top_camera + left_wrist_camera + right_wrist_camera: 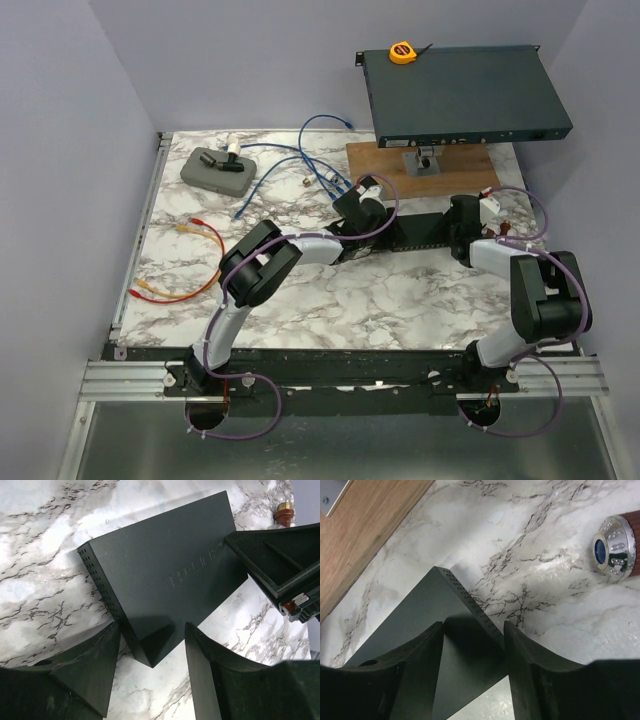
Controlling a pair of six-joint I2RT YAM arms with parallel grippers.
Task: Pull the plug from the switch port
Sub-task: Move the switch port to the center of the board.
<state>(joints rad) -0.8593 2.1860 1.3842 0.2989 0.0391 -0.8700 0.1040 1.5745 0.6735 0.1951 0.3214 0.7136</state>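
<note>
Left claw [152,672] is standing apart, straddling one corner of the black switch [165,575]; right claw [472,672] is gaping likewise over the opposite end. One switch is lying flat mid-frame on the marble counter [330,290] in the top view, long axis running left-right between two arms.

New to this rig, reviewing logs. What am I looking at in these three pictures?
Two robot arms are bolted at the near edge of a marble table. The wide picture comes from a camera above and behind them; the other two come from cameras on each wrist. Both arms reach to a small black switch box lying mid-table. The left gripper and the right gripper each straddle an end of it, jaws partly open; a firm grip isn't clear. Also there: blue cables, orange cables, a grey case, a rack unit.
</note>
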